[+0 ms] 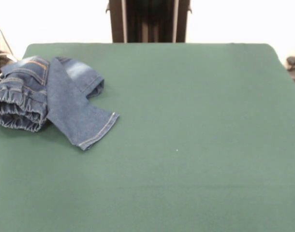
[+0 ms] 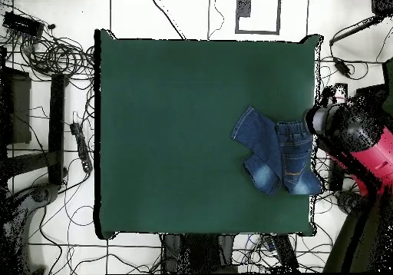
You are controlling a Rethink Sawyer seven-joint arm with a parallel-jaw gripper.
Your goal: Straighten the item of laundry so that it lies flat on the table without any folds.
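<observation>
Jeans (image 1: 46, 99) crumpled, legs folded over, at table (image 1: 186, 121) edge

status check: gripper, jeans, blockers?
Arm off the table's side, gripper state unreadable. Jeans bunched and folded at the table edge, legs crossed. Nothing else on the cloth.

The jeans (image 1: 46, 99) lie bunched on the counter (image 1: 186, 121), at its left edge in the front view, toward the far side.
</observation>
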